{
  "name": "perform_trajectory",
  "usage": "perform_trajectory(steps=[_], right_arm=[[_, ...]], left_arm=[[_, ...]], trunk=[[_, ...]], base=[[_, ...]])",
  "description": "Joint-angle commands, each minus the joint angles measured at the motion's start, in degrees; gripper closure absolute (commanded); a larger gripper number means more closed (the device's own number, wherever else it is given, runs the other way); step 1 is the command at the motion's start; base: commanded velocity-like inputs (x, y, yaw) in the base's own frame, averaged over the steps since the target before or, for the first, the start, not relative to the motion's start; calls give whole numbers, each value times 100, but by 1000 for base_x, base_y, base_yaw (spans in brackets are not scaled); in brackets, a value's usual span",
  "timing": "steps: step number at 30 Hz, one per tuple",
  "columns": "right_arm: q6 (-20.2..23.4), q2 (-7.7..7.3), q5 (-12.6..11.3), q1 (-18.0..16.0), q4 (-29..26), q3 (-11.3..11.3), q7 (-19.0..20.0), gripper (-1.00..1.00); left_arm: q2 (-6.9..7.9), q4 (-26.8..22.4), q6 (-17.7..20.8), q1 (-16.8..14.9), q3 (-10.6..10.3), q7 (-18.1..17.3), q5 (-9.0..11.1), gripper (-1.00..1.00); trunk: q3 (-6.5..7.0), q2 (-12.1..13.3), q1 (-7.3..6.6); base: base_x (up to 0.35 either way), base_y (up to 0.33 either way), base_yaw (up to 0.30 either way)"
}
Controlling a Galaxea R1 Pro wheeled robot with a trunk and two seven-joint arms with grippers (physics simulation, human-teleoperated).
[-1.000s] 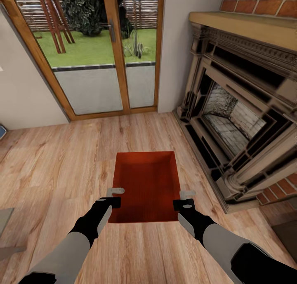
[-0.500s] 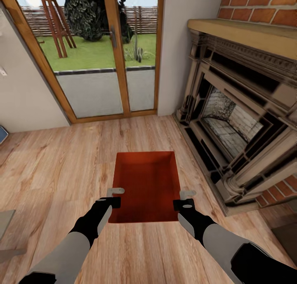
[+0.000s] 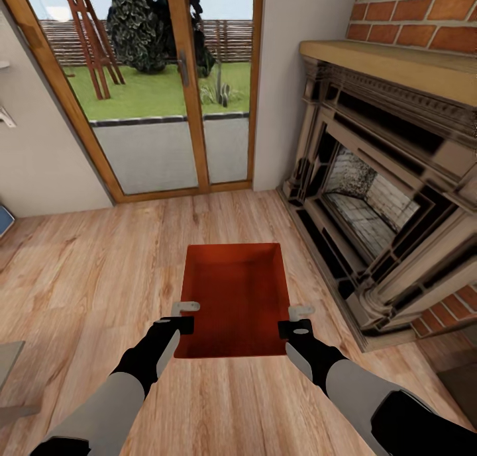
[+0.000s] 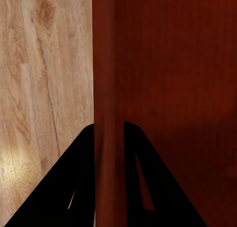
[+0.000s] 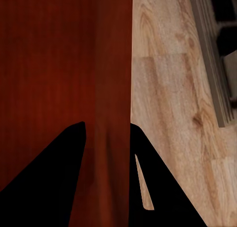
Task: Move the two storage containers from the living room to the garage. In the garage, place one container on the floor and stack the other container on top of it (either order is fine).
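Nearest the camera, both arms reach forward and down in the head view, grey forearms ending in black wrists. The left gripper point(image 3: 185, 308) sits at the left long wall of an orange-red storage container point(image 3: 233, 297), and the right gripper point(image 3: 301, 312) at the opposite wall. In the left wrist view the two dark fingers point(image 4: 64, 187) straddle the container's wall point(image 4: 106, 113), one on each face, pinching it. The right wrist view shows the same: the right gripper's fingers point(image 5: 54, 182) close on either side of the other wall point(image 5: 114, 89).

The container hangs level between the two grippers, open top up, red interior bare (whether its base touches the planks cannot be told from these pictures). Below and around it runs the light wood-plank floor point(image 3: 99, 271), boards running away from the robot, with visible grain and knots.

To the right stands the fireplace point(image 3: 371, 198), a dark carved surround around a pale stone firebox, under a tan mantel shelf point(image 3: 391, 62) with red brick point(image 3: 424, 9) above and beside its foot.

Farther off, wood-framed glass doors point(image 3: 159, 85) fill the back wall, flanked by plain pale walls point(image 3: 281, 79). Beyond the glass lie a grey paved strip, green lawn point(image 3: 146, 79), a dark shrub and a slatted fence.
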Motion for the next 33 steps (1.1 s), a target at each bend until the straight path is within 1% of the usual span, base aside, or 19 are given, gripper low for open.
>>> perform_trajectory(steps=[1, 33], right_arm=[[42, 0, 19, -6, -143, -39, -33, 100], [42, -1, 19, -8, -143, -37, -33, 100]], left_arm=[[0, -3, 33, 0, -24, 70, 31, 100], [0, -3, 33, 0, -24, 70, 31, 100]], trunk=[[0, -10, 3], [285, -10, 3]], base=[[0, 0, 0], [0, 0, 0]])
